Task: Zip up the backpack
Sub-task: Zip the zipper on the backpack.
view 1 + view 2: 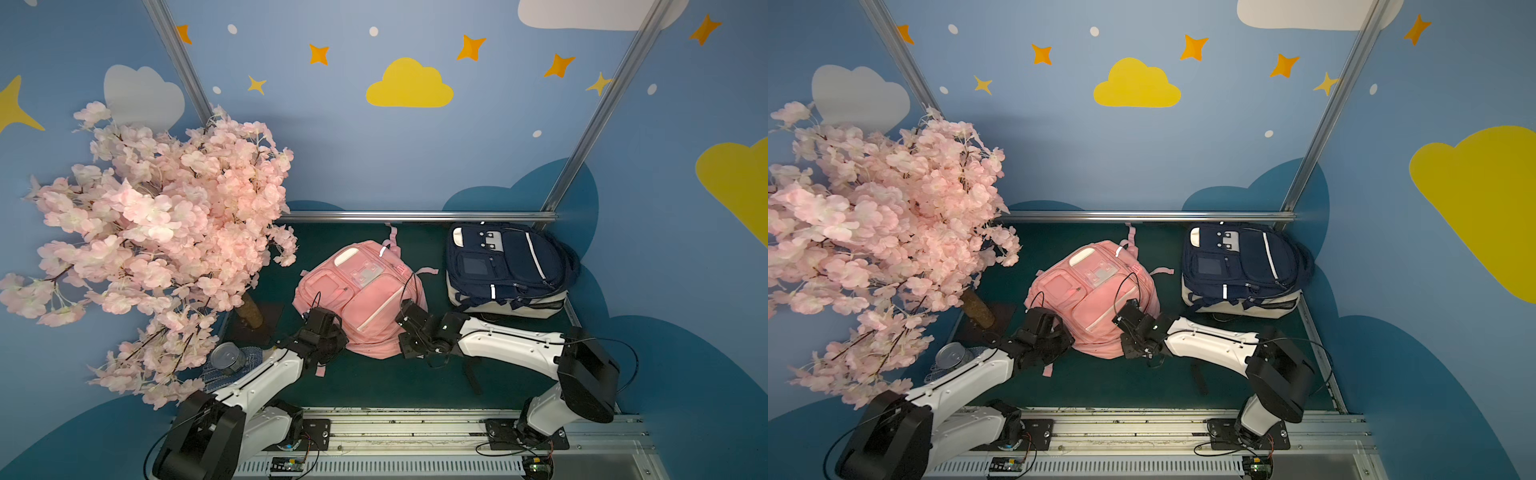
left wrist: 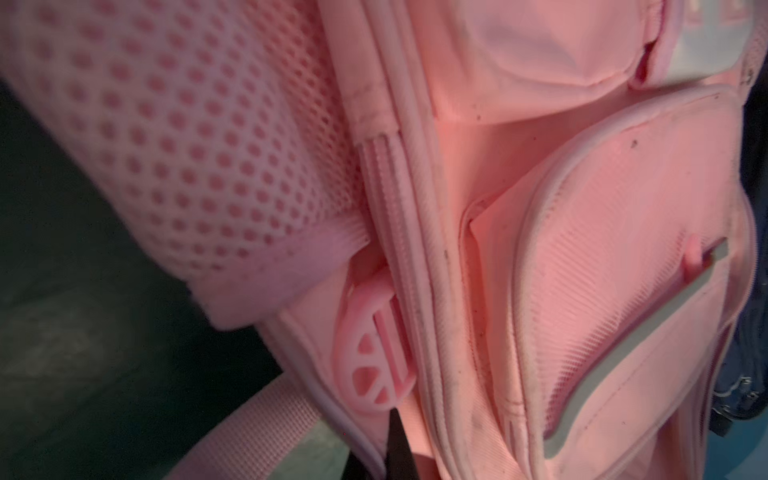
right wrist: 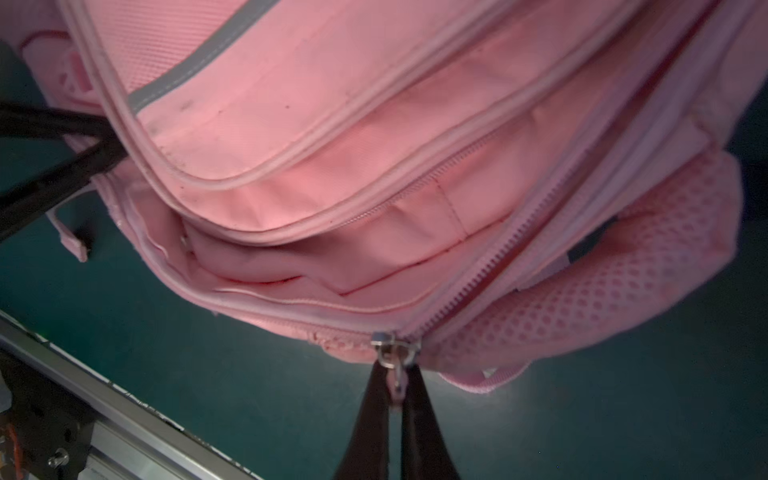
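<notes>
A dark green tabletop [image 1: 374, 382] is lying under blue walls [image 1: 374, 158] painted with clouds and stars. Low in the right wrist view, the right gripper [image 3: 395, 380] is pinching its black fingers [image 3: 419, 415] tight on the metal zipper pull [image 3: 397, 376] that is hanging from the slider [image 3: 388, 347]. Up and right of the slider the teeth are sitting meshed. To its left the compartment is gaping, with pink lining showing.

At the upper left of that view, the left gripper [image 3: 109, 140] is closing its fingers to a point on the bag's piped edge. In the left wrist view, one fingertip [image 2: 399, 449] is pressing just beside a half-round pink plastic buckle [image 2: 374, 357].

In both top views the pink backpack [image 1: 365, 299] is lying front-up at the centre of the frame, between the two arms. A navy backpack [image 1: 507, 266] is sitting to its right, apart from it. A pink blossom tree [image 1: 158, 232] is filling the left, with a tin can [image 1: 226, 357] below it.
</notes>
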`<state>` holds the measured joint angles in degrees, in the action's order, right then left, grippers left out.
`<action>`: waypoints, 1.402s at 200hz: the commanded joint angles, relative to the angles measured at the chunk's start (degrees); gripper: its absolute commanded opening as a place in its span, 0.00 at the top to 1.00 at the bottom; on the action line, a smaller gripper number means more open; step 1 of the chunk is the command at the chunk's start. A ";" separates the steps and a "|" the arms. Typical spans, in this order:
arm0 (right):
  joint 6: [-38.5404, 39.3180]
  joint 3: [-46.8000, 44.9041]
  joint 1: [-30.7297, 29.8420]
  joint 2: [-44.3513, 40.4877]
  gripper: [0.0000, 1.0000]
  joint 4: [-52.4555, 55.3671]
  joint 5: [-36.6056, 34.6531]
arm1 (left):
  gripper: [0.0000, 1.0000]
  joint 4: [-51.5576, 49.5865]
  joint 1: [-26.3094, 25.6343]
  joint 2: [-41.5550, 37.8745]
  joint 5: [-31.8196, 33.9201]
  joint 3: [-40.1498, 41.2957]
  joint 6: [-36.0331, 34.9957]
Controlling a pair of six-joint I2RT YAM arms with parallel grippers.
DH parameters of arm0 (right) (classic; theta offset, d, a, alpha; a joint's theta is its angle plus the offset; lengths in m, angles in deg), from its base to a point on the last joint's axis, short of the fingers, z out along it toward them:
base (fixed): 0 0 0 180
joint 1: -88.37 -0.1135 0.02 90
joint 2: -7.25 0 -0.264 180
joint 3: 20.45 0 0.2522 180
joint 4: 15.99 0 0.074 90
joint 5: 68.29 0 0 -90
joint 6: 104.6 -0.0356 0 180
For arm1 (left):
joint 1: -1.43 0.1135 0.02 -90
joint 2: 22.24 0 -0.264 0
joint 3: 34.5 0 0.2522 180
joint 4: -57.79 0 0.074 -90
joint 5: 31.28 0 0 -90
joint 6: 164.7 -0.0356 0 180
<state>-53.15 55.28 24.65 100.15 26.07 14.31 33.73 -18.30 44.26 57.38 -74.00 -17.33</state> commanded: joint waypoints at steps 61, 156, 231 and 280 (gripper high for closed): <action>2.45 11.19 -4.97 11.11 1.00 -7.82 8.57 | 0.36 -5.70 2.31 -8.67 -3.16 2.51 0.85; 3.44 11.76 -5.54 10.42 1.00 -2.60 5.34 | 0.67 1.77 -1.21 -7.94 -2.40 5.83 4.68; 1.20 0.19 5.63 0.42 1.00 2.03 2.14 | 0.93 -3.40 1.68 -13.06 1.20 6.75 1.11; 1.67 0.50 8.70 -0.38 1.00 2.35 2.31 | 0.93 -3.75 3.13 -11.43 1.34 4.74 -1.30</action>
<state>-51.01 55.81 32.98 100.87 24.04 20.37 32.66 -16.79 31.19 54.28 -67.86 -15.34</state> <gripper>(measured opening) 0.057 0.065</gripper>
